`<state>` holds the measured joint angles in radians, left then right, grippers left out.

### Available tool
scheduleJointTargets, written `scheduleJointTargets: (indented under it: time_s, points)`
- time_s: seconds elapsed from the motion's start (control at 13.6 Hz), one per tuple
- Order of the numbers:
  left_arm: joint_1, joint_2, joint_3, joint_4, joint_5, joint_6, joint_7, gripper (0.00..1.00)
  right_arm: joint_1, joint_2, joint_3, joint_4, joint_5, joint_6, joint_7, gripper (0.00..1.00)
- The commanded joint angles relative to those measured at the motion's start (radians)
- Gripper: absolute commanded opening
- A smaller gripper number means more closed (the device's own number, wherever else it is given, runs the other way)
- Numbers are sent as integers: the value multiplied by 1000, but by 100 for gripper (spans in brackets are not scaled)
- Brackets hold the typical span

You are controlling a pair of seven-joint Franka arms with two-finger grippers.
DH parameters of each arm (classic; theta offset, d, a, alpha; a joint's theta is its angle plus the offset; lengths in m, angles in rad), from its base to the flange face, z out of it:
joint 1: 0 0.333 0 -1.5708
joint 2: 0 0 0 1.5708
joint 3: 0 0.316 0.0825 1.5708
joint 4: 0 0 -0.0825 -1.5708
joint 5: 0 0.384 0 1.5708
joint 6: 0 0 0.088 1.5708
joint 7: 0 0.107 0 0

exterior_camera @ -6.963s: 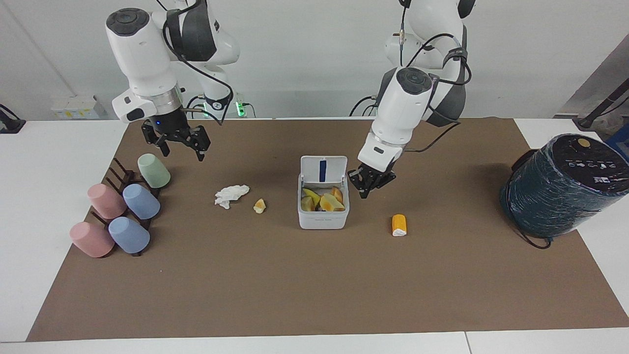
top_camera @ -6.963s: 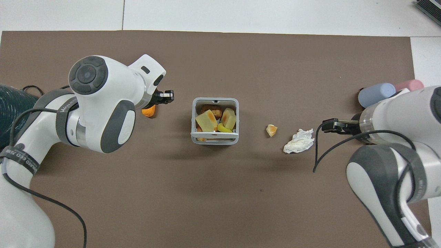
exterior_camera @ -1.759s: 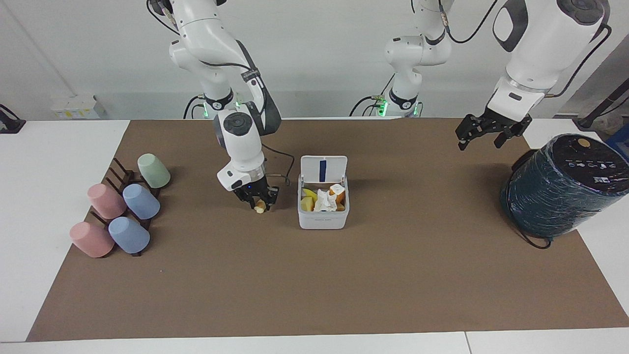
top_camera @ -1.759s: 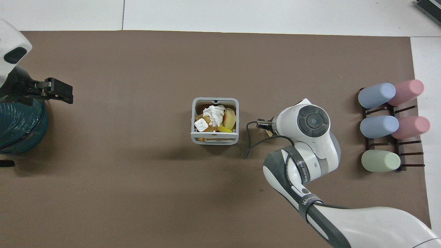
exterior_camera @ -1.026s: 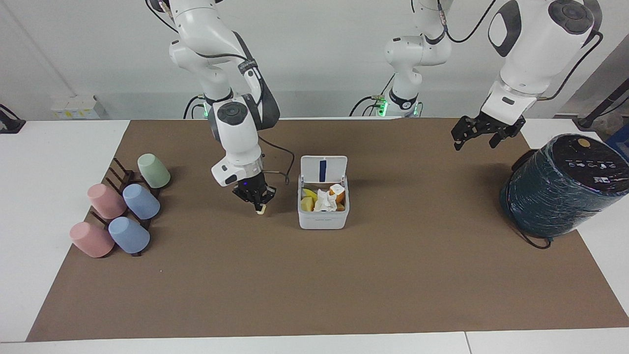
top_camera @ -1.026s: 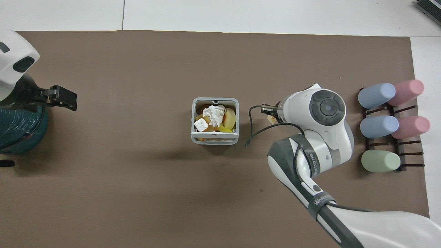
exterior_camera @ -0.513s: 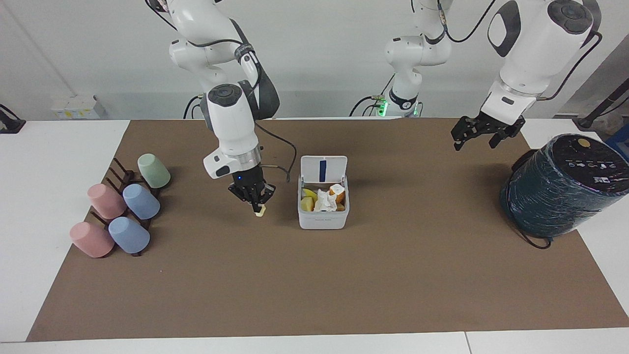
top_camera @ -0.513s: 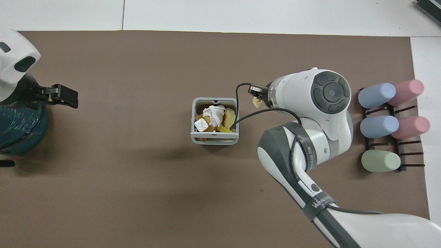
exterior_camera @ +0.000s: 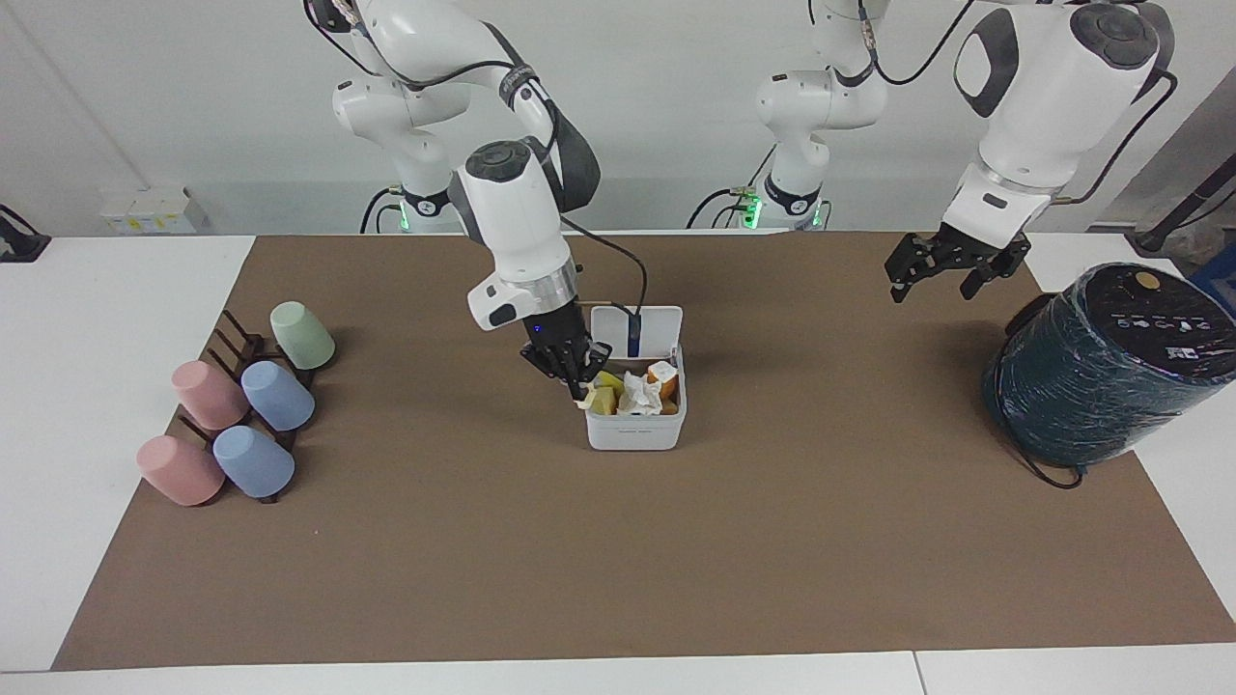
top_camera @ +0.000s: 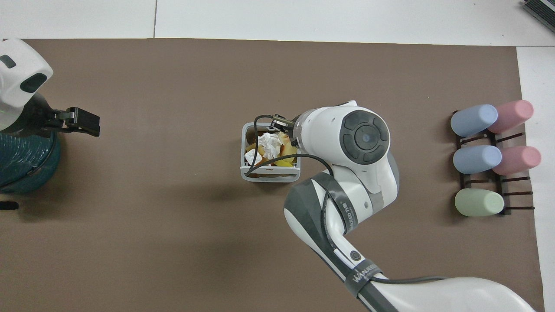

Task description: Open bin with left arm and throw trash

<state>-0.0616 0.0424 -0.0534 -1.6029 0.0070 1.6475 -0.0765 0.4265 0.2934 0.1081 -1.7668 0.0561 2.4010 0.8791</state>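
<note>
Our right gripper [exterior_camera: 582, 390], clenched on the last food scrap [exterior_camera: 585, 400], has swung from the counter [exterior_camera: 618, 541] beside the bin [exterior_camera: 634, 430] to just over its open rim. Tissue [exterior_camera: 636, 393] and orange chunk [exterior_camera: 662, 373] already lie inside. The left gripper [exterior_camera: 944, 265] waits, released, near the teal cylinder [exterior_camera: 1110, 367]. We judge only the drop remains.

Raised lid [exterior_camera: 635, 332] blocks the bin [exterior_camera: 634, 430] from the robots' side — other sides open.
</note>
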Motion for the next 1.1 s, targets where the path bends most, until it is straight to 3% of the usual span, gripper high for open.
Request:
scheduleJointTargets:
  time_s: [0.0, 0.29, 0.66, 1.03]
  points:
    - [-1, -44, 3, -58, -8, 32, 17, 100, 11, 16, 2, 7, 4, -5, 17, 99]
    - [-1, -44, 6, -60, -8, 37, 18, 100, 8, 13, 1, 10, -5, -25, 15, 100]
    - [-3, -45, 4, -57, -8, 17, 7, 100, -72, -45, -5, 6, -56, -107, -52, 100]
    - [-1, -44, 4, -57, -8, 20, 6, 100, -234, -177, -5, -17, -85, -251, -264, 100]
